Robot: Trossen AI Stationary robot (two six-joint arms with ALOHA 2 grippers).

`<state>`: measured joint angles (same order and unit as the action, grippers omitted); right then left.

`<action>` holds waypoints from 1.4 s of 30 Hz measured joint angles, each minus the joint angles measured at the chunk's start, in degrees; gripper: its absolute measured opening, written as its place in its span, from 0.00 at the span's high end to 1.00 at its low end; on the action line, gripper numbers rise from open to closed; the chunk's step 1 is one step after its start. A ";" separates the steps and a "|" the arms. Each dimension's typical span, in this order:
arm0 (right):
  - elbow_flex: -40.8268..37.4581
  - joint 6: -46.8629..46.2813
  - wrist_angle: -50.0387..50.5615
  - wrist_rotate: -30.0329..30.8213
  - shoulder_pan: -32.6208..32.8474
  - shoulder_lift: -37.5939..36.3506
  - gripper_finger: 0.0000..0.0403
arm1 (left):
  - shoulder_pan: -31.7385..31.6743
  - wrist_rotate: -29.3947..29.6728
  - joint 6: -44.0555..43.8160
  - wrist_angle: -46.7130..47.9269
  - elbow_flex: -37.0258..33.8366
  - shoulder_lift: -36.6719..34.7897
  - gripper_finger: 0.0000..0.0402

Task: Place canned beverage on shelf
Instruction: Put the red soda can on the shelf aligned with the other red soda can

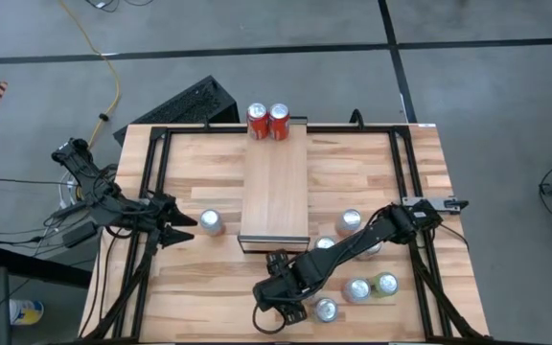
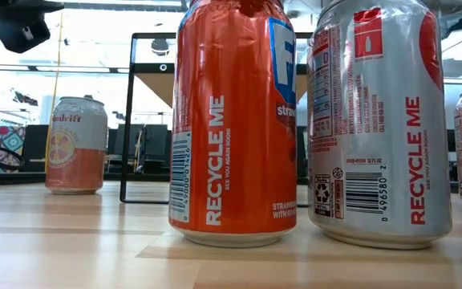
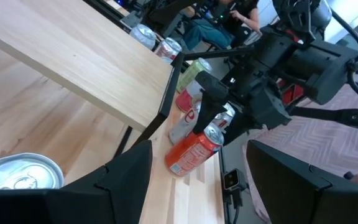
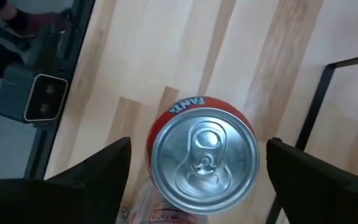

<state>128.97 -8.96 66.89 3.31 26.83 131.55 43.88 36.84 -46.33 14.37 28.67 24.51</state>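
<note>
The shelf (image 1: 274,187) is a long light-wood platform in the table's middle, with two red cans (image 1: 267,122) standing at its far end. An orange canned beverage (image 4: 204,158) stands upright on the tabletop near the shelf's near right corner. My right gripper (image 1: 278,292) hangs over it, pointing steeply down and open, one finger on each side of the can's top with a gap showing on both sides. My left gripper (image 1: 188,228) waits open at the table's left, beside a silver can (image 1: 211,222).
Several more cans stand on the near right of the table: silver ones (image 1: 350,221) (image 1: 356,289) (image 1: 326,309) and a green one (image 1: 385,284). A silver and red can (image 3: 185,118) sits right beside the orange one. Black frame rails (image 1: 151,192) run along the table's sides.
</note>
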 joint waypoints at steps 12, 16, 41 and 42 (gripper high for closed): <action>0.02 0.02 -0.11 -0.44 -0.48 0.98 0.30 | 0.00 0.35 0.02 0.40 0.00 -0.02 0.37; 0.02 -0.97 1.05 -0.39 -0.77 0.81 0.32 | 0.00 1.02 0.07 0.35 0.00 -0.02 0.37; 5.88 -1.20 7.70 3.36 -3.87 -12.33 0.45 | 0.01 1.50 0.79 0.33 0.00 -0.02 0.37; 5.88 -1.03 7.69 4.11 -4.27 -13.54 0.45 | 0.01 1.50 0.79 0.31 0.00 -0.02 0.37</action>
<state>134.85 -9.99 74.58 7.42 22.56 118.01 43.89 38.35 -45.54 14.68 28.67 24.49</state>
